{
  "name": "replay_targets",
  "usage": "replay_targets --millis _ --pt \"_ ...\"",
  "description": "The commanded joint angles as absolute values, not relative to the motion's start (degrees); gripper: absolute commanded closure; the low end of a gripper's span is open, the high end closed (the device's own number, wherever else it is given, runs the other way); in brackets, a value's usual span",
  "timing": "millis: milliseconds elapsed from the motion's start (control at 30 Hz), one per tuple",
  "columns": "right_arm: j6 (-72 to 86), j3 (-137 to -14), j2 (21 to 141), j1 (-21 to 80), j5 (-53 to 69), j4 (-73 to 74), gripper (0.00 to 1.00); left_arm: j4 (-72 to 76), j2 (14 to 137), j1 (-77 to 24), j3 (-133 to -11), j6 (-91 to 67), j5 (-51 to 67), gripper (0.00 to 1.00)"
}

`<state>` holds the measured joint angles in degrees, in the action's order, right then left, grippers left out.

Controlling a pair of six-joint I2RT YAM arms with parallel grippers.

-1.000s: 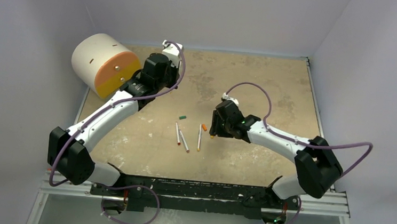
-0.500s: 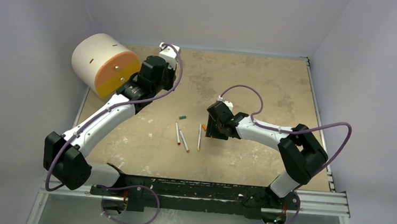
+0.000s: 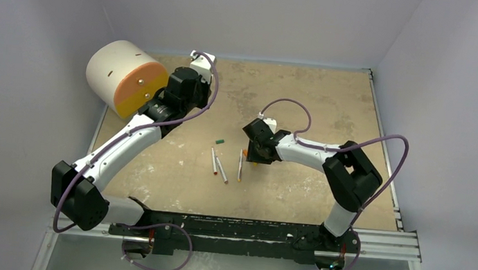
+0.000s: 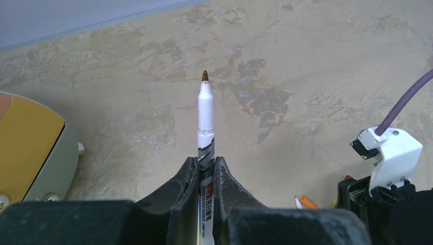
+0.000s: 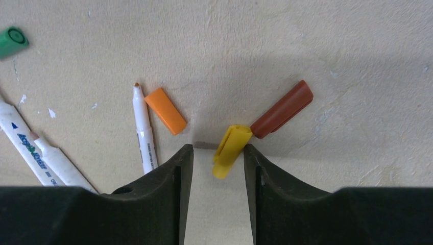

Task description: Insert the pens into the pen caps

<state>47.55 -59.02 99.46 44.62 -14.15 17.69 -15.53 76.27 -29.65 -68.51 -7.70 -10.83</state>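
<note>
Pens (image 3: 221,170), three of them, lie loose on the table (image 3: 303,101) just left of the right gripper (image 5: 218,153). Its fingers stand partly spread and grip nothing, with the yellow cap (image 5: 231,149) lying between them, nearer the right finger and touching the dark red-brown cap (image 5: 282,108) ahead. Ahead-left sits the orange cap (image 5: 165,110) beside an orange-tipped pen (image 5: 143,130), with the green cap (image 5: 11,42) farther left, while a fourth pen (image 4: 206,117) is pinched tight in the left gripper (image 4: 206,162), its tip pointing straight out ahead.
</note>
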Motion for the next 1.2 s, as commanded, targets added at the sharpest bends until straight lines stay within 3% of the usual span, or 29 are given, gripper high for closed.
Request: replay_targets --millis 0,200,467,700,833,1000,1167 --pt "47.3 -61.29 101.65 44.47 -18.89 20.45 0.57 -13.54 74.71 -29.79 -68.55 -6.85 -11.49 1.0" --pt "46.98 -61.76 102.97 44.47 -20.38 21.22 0.68 -13.43 74.62 -29.8 -68.49 -6.85 -11.43 1.0" --pt "45.6 -60.77 101.32 44.47 -18.77 19.59 1.0 -13.18 74.71 -29.79 -68.49 -7.39 -10.44 1.0" --pt "41.4 -62.66 93.09 44.03 -16.15 16.97 1.0 -11.83 75.35 -29.82 -68.73 -10.29 -6.89 1.0" --pt "37.17 -64.47 85.8 41.18 -14.35 13.53 1.0 -8.0 75.01 -29.57 -67.4 -15.07 1.46 1.0" --pt "32.96 -62.68 75.35 31.39 -3.1 -0.06 1.0 8.16 73.69 -29.18 -61.72 -25.09 16.54 1.0" --pt "29.4 -64.03 68.67 28.39 -1.08 -11.54 1.0 35.0 75.83 -29.5 -54.55 -42.51 26.55 1.0"
